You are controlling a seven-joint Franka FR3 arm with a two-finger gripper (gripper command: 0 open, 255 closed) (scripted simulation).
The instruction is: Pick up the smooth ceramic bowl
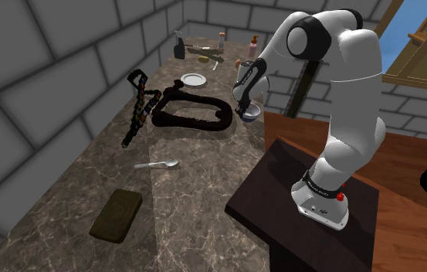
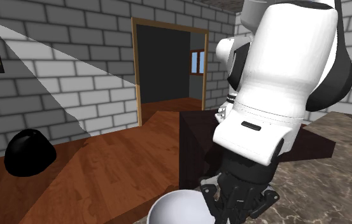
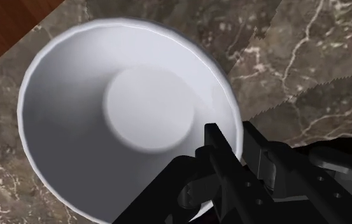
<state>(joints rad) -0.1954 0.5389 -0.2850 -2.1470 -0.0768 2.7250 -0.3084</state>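
A smooth white bowl point(image 1: 254, 113) sits at the marble counter's edge closest to the stand, at the shoulder view's centre right. My gripper point(image 1: 245, 109) reaches down onto it from above. In the wrist view the bowl point(image 3: 136, 114) shows its round flat bottom, and my gripper point(image 3: 237, 145) straddles its rim, one black finger point(image 3: 215, 147) inside and the other outside, shut on the wall. The second exterior view shows part of the bowl point(image 2: 177, 207) beside the black hand point(image 2: 238, 197), under the white arm.
On the counter point(image 1: 204, 162) lie a black looped strap point(image 1: 192, 114), a dark beaded chain point(image 1: 137, 108), a white plate point(image 1: 194, 79), a spoon point(image 1: 157, 164) and a dark flat block point(image 1: 116, 214). Bottles point(image 1: 252, 45) stand at the back. The dark stand point(image 1: 296, 193) borders the counter.
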